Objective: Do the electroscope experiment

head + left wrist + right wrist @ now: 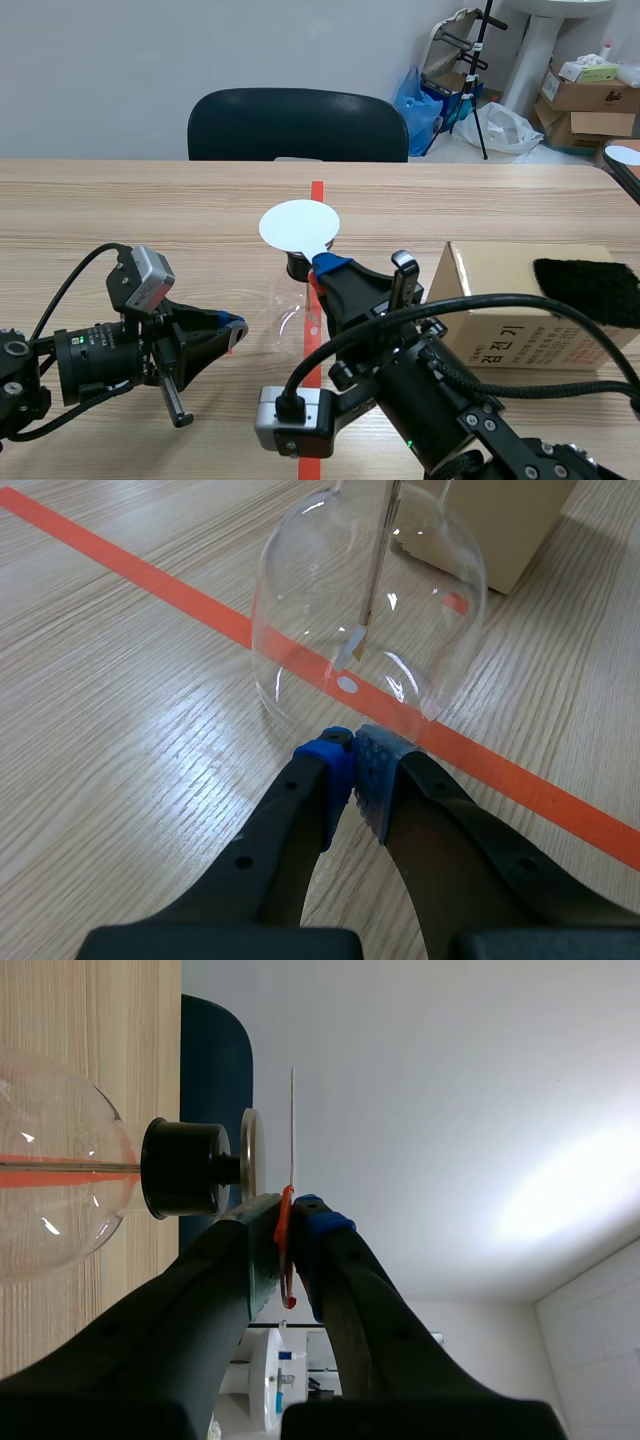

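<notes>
The electroscope is a clear glass flask (300,590) with a black stopper (298,266) and stands on the tape line at mid-table. A thin rod (381,550) inside it ends in small foil leaves (351,645). My right gripper (326,264) is shut on the red handle (286,1260) of a white round plate (299,225). The plate hangs flat just above the electroscope's metal top disc (247,1155), with a small gap. My left gripper (352,752) is shut on nothing, low on the table, its tips right by the flask's base (290,318).
A cardboard box (500,295) lies right of the flask with a black cloth (590,290) on top. A dark chair (298,122) stands across the table. Boxes and bags sit on the floor at the back right.
</notes>
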Controlling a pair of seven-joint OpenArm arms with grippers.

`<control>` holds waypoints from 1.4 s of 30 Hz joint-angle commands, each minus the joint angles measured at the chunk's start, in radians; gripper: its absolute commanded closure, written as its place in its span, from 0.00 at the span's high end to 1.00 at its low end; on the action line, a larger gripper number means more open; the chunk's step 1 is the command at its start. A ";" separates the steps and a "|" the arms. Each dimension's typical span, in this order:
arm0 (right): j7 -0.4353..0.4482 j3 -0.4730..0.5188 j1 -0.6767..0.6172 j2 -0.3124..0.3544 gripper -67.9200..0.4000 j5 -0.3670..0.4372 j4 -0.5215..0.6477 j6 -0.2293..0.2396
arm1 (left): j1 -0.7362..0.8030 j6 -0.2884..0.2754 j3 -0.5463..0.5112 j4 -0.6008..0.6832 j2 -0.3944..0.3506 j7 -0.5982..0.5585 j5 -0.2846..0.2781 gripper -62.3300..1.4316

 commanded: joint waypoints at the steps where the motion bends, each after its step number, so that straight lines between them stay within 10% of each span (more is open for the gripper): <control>1: -0.003 0.009 0.017 0.013 0.02 0.002 0.011 -0.014 | -0.006 -0.002 -0.006 0.024 0.002 -0.018 -0.014 0.09; 14: -0.023 0.009 0.017 0.013 0.02 0.002 0.011 -0.014 | -0.006 -0.002 -0.006 0.024 0.002 -0.018 -0.014 0.09; 32: -0.502 0.009 0.017 0.014 0.02 0.002 0.011 -0.014 | -0.006 -0.002 -0.006 0.024 0.002 -0.018 -0.014 0.09; 42: -0.600 0.009 0.017 0.014 0.02 0.002 0.011 -0.014 | -0.006 -0.002 -0.006 0.024 0.002 -0.018 -0.014 0.09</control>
